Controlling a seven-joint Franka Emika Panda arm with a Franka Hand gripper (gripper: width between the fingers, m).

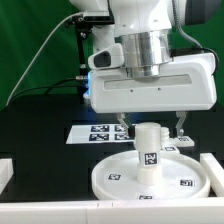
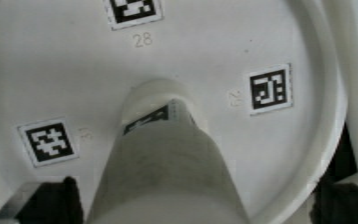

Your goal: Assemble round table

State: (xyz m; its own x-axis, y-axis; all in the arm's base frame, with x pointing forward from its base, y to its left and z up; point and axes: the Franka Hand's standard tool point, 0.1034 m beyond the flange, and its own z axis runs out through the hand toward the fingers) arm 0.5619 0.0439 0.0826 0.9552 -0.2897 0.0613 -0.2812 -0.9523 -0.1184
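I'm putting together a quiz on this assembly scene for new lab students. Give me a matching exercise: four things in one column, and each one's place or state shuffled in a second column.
Things:
1. post
2. round disc
3. marker board
4. gripper

Place or state:
A. lies flat on the table, behind the furniture parts
B. open, straddling the post's top
C. stands upright on the disc's middle
D. lies flat under the post, tags facing up

Pairs: 1-C, 2-D, 3-A, 4-B

My feed shows the disc (image 1: 120,165) and post (image 1: 149,140) as smooth, faintly glossy white plastic; the table (image 1: 30,140) looks matt black.
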